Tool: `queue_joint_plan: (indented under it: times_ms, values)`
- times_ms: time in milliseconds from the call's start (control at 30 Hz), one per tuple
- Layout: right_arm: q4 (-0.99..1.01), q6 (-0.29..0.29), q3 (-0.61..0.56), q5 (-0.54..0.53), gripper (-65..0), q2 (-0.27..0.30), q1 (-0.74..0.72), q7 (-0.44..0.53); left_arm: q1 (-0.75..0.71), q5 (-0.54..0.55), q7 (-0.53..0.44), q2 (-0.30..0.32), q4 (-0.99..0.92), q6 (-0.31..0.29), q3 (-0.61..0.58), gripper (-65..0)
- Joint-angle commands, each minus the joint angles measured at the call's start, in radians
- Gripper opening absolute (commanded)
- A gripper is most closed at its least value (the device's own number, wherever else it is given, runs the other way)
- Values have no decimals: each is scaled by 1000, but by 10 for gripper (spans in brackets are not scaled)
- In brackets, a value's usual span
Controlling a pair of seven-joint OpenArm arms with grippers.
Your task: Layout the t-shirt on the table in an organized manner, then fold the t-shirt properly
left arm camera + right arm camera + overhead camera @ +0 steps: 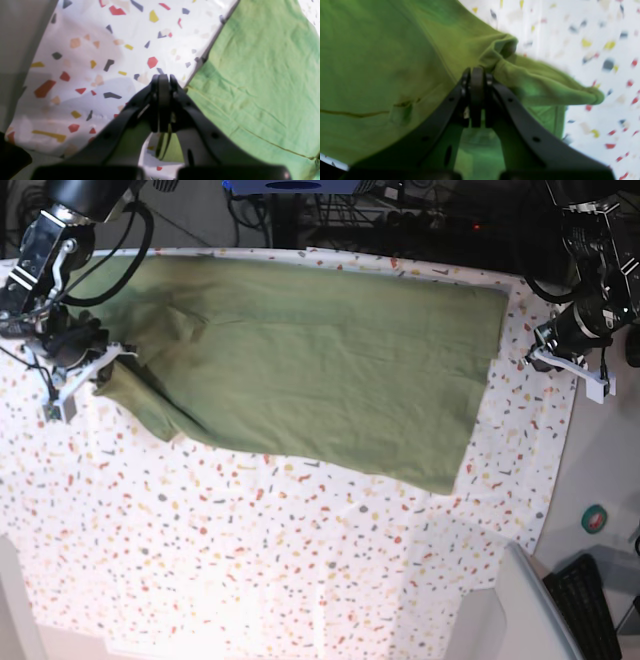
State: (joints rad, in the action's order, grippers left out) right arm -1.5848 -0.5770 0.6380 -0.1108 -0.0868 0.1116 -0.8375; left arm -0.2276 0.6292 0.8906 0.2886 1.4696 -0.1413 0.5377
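Note:
The olive-green t-shirt [320, 370] lies spread flat across the far half of the table [250, 560], lengthwise from left to right. My right gripper [105, 363] is at the shirt's left end, shut on a bunched sleeve. In the right wrist view the sleeve fabric [510, 75] wraps around the closed tips of that gripper [477, 70]. My left gripper [527, 362] is shut just off the shirt's right edge. In the left wrist view its tips [163, 77] meet over the speckled cloth [100, 50], with the shirt [262, 75] beside them on the right.
Plain grey surface [600, 460] borders the speckled cloth on the right, with a small round green object [597, 518] and a keyboard [585, 600] on it. A pale grey panel [510, 620] covers the near right corner. Cables and equipment [330, 200] line the far edge.

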Motion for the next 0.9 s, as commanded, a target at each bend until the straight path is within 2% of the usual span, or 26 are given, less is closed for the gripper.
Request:
queue_joint_plan:
  times_ms: [0, 100, 133, 233, 267, 333, 500, 633, 767, 867]
  values:
    - [-21, -2, 15, -13, -650, -3, -2, 19, 6, 8, -12, 19, 15, -2, 6, -650]
    - [-21, -2, 41, -13, -650, -12, 15, 17, 6, 8, -12, 19, 15, -2, 6, -650]
    - [-21, -2, 47, -13, -614, -17, 20, 16, 6, 8, -12, 19, 13, -2, 6, -650]
    - [-21, -2, 82, -13, -444, -20, 21, -47, 6, 8, -12, 19, 13, -2, 6, -650]
    - [-22, -2, 96, -13, -420, -21, 20, -72, 6, 8, -12, 19, 13, -2, 6, -650]
    - [-38, -2, 125, -13, -420, -24, 18, -101, 6, 8, -12, 19, 13, -2, 6, -650]
    - [-160, -2, 138, -13, -425, -24, 21, -105, 6, 8, -12, 19, 13, -2, 6, -650]
    - [-180, 1, 130, -3, -422, -8, -37, -108, 6, 8, -12, 19, 13, -2, 6, -650]
    - [-127, 2, 127, 32, -411, 19, -117, -205, 4, 8, -12, 19, 13, -2, 6, -650]
    - [-36, 2, 127, 36, -339, 43, -172, -288, 4, 8, -12, 19, 13, -2, 6, -650]
